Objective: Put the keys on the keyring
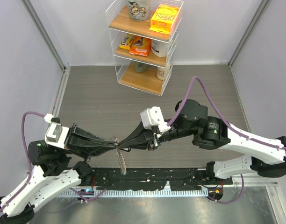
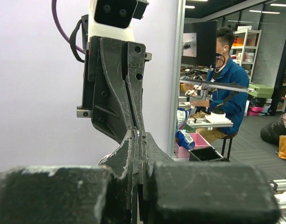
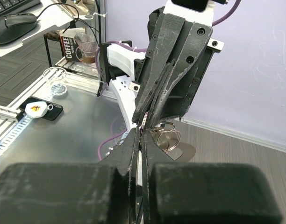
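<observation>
My left gripper (image 1: pixel 114 140) and right gripper (image 1: pixel 126 143) meet tip to tip above the near middle of the table. The keyring's clear coiled cord (image 1: pixel 121 160) hangs straight down from where they meet; its green end does not show. In the right wrist view my right gripper (image 3: pixel 142 133) is shut on a thin pale strip, seemingly a key. Just beyond it, wire rings (image 3: pixel 167 135) and a flat silvery piece (image 3: pixel 182 151) sit at the shut tips of the left gripper (image 3: pixel 146 119). In the left wrist view the left gripper (image 2: pixel 139 136) is shut on thin metal.
A white wire shelf rack (image 1: pixel 145 42) with boxes and mugs stands at the back of the table. A black rail (image 1: pixel 152 177) runs along the near edge between the arm bases. Grey walls close in on the left and right.
</observation>
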Robot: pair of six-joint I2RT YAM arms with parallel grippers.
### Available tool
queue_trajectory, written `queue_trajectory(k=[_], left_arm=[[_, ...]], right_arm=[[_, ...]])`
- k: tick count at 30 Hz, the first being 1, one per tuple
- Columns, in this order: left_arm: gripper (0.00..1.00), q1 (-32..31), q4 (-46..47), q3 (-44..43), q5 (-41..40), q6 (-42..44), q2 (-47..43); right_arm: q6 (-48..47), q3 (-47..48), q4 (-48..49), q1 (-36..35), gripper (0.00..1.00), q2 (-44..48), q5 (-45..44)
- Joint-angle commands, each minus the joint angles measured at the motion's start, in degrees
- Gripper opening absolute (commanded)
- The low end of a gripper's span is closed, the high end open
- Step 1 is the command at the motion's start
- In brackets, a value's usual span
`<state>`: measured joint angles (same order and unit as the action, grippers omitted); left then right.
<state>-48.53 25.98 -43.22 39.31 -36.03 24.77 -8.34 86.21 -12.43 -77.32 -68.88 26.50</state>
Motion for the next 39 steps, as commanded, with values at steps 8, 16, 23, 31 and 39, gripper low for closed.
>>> queue_trajectory(k=[8,16,23,31,39], left_arm=[[0.09,-0.16,-9.78,-3.79,-1.08,0.87,-0.87],[0.24,-0.16,-29.11,-9.33,1.65,4.03,1.15],[0.27,-0.07,-40.11,-10.65,2.17,6.14,1.77],[0.29,-0.07,-51.98,-11.62,4.1,10.54,3.53],[0.29,-0.16,-54.8,-11.27,6.65,12.39,3.0]], right_arm=[[-2.38,8.43,-13.82,-0.38,0.05,-2.04,1.27],[-3.26,14.5,-27.55,-0.38,0.05,-5.3,1.54],[-2.21,15.21,-33.63,-0.29,0.05,-5.74,0.83],[1.39,11.7,-34.16,0.32,0.05,-6.97,1.45],[4.56,8.36,-31.7,2.7,0.05,-8.37,6.01]])
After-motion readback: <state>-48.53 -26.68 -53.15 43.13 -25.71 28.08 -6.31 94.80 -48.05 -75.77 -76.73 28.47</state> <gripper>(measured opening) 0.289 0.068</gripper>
